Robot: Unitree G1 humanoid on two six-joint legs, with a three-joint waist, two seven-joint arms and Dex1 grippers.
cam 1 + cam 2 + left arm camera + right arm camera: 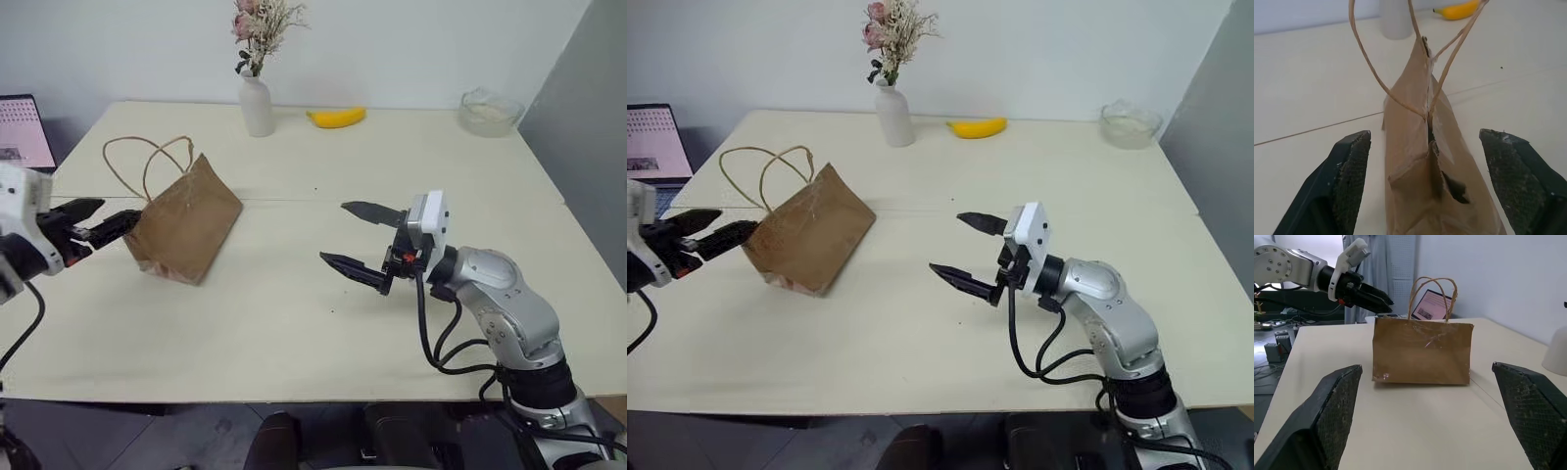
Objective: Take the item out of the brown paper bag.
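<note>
Brown paper bag [186,220] stood on desk [294,323], mouth pinched, contents hidden. Left gripper [106,223], right gripper [358,240]: jaws released, nothing grasped.

Lab, robot gear [1276,345], laptop [656,142]

Bare table [294,323] lies between brown paper bag [186,220] and right gripper [361,239] — vase [257,106] and banana [336,117] stand upper centre.

The left gripper [96,220] reaches in level from the left with its two black fingers spread apart, while the right gripper [356,238], on a bent silver arm, points toward it, fingers likewise wide open and empty.
</note>
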